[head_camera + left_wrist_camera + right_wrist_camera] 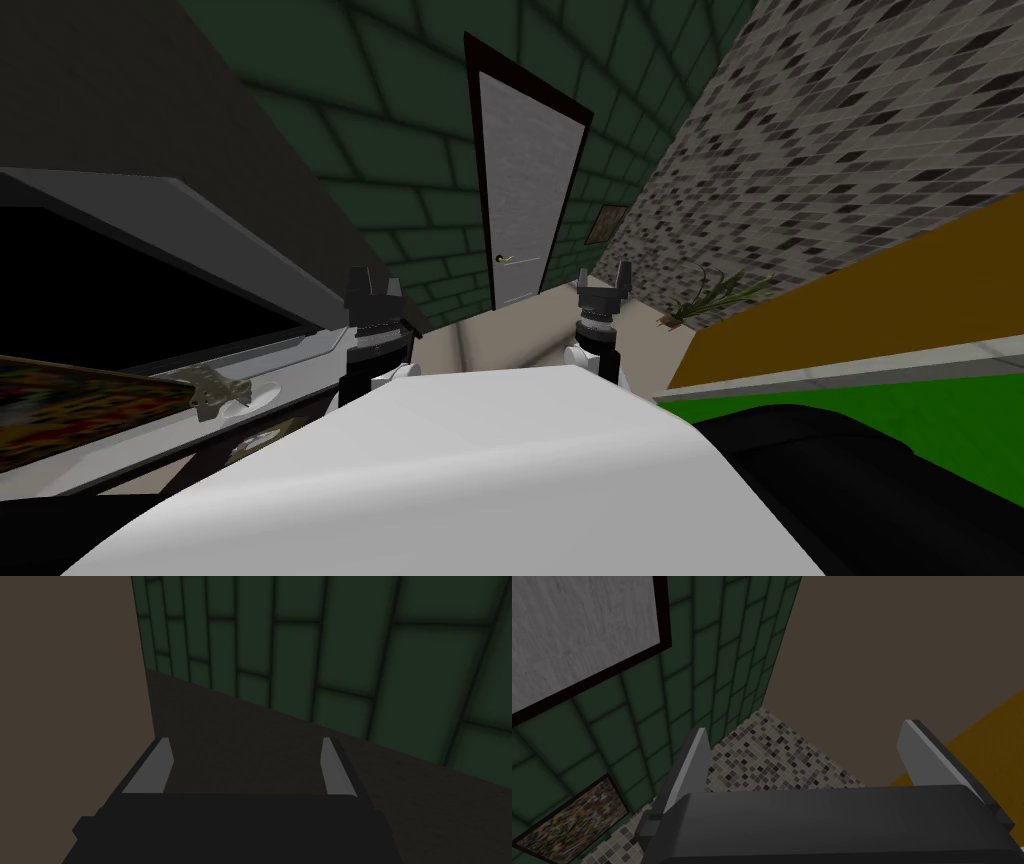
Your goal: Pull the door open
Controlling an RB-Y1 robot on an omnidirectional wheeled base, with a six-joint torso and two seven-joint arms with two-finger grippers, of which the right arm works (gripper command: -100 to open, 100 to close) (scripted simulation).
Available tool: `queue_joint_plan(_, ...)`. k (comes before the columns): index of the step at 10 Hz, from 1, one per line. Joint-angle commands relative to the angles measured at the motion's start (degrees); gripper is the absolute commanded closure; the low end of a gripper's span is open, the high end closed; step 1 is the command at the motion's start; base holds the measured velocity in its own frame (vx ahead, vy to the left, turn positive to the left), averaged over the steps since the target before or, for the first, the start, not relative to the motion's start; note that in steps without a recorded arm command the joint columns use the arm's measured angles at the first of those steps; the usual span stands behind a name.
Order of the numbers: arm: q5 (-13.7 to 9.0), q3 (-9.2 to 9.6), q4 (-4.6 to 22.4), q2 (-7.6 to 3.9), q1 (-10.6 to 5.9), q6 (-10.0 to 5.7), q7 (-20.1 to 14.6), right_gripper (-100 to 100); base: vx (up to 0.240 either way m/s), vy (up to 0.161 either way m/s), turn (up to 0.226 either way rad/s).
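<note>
- Standing well short of the door (520,190): left gripper (372,276), fingers spread, nothing between them, aimed at the green tiled wall (350,651) to the door's left.
- Right gripper (603,274): fingers likewise apart and empty. Its wrist view catches one corner of the door, off its line of reach.
- Plant (715,293): lies on the floor to the door's right, nearer than the door.
- Framed picture (606,224): hangs on the green wall just right of the door.
- Door: pale grey panel in a dark frame, apparently shut, straight ahead and between the two grippers.
- Handle (507,259): small brass-coloured lever at the door's left edge, long axis level, pointing toward the door's middle.
- Judgement: the handle lies ahead of both grippers, somewhat nearer the right one. The base must close in before any grasp.
- Hard to tell: the handle's exact shape is too small to read, and the hinge side is not visible.
</note>
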Motion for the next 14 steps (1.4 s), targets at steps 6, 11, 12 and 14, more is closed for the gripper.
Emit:
queue_joint_plan(6, -0.15, -0.84, 7.25, -1.14, -3.04, -0.4, 0.54, -100, 0.055, -0.007, 0.079)
queue_joint_plan(11, -0.33, -1.8, 15.31, -2.34, -6.52, -0.85, 1.16, -100, 0.075, -0.019, 0.109)
queue_joint_plan(12, -0.33, -1.8, 15.53, -2.34, -6.52, -0.85, 1.16, -100, 0.052, -0.018, 0.03)
queue_joint_plan(14, -0.41, -2.26, 19.12, -2.89, -8.19, -1.07, 1.46, -100, 0.062, -0.017, 0.102)
